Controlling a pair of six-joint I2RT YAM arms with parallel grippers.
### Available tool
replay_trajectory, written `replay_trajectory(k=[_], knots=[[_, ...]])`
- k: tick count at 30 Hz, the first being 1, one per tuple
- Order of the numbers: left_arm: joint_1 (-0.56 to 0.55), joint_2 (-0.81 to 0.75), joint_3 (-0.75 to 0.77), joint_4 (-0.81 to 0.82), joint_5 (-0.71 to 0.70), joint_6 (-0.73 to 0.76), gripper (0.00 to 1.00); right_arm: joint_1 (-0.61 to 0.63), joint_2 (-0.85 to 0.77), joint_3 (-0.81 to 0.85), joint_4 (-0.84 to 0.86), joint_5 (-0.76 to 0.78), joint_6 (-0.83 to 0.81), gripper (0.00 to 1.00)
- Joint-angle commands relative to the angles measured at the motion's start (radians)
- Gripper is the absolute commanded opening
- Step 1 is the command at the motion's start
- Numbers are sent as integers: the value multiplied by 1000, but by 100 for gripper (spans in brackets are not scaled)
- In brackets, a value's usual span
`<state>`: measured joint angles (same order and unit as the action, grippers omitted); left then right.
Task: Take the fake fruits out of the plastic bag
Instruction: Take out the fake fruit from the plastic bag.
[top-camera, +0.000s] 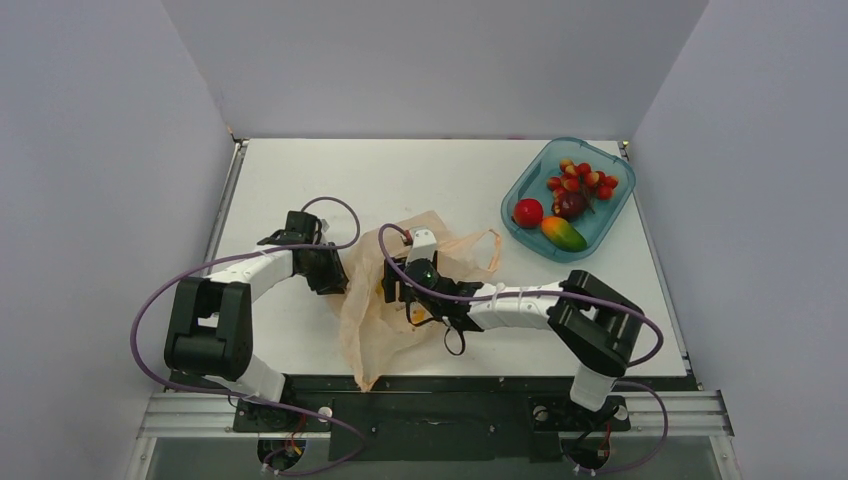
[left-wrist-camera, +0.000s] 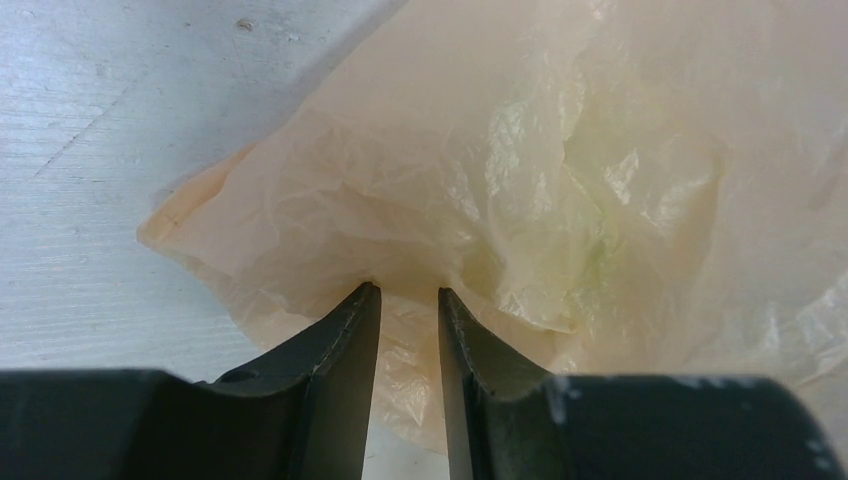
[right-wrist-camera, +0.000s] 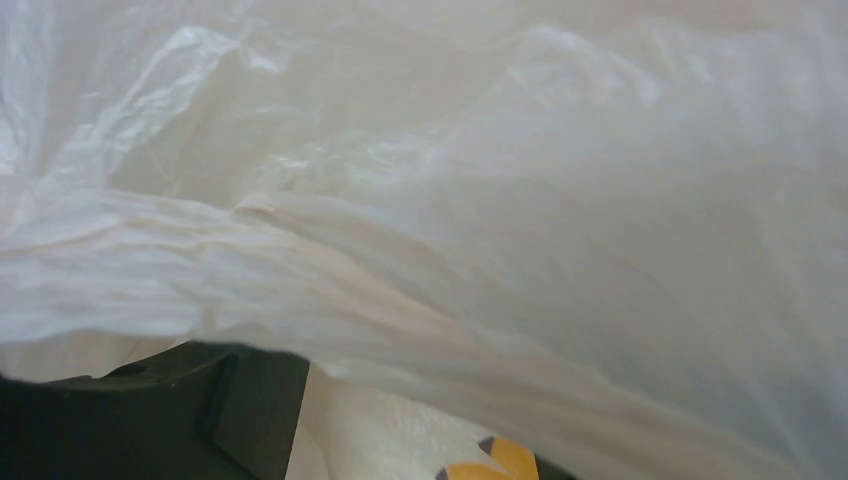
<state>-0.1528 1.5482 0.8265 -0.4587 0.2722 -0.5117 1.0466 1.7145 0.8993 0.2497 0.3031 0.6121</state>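
**One fruit left to fetch**

Our left gripper (left-wrist-camera: 400, 292) is closing its narrow jaws over the plastic bag (left-wrist-camera: 400, 150). The right gripper (top-camera: 415, 295) is buried inside, its jaws unreadable. A yellow-green fruit (left-wrist-camera: 590, 230) shows through the film. Next, we judge, the right must find and grasp it.

The top view is bright and even, lit softly from above. Shadows on the white table (top-camera: 400, 170) are faint. The left wrist view is sharp, with small shiny spots on the plastic bag (left-wrist-camera: 560, 150). The right wrist view is pale, washed out and blurry.
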Motion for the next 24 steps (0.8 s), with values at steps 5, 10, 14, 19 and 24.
replay_trajectory(k=[5,10,14,19,24], knots=[[-14,12,-1,44,41,17,23,-33,158,125,193,-160,6,68],[-25,22,0,46,47,20,23,-44,212,152,265,-223,8,73],[-33,35,4,50,51,22,22,-60,266,193,273,-254,0,80],[-44,40,14,44,47,23,22,-67,313,239,280,-282,-19,75],[-45,44,27,29,29,31,22,-80,311,245,260,-281,-8,45]])
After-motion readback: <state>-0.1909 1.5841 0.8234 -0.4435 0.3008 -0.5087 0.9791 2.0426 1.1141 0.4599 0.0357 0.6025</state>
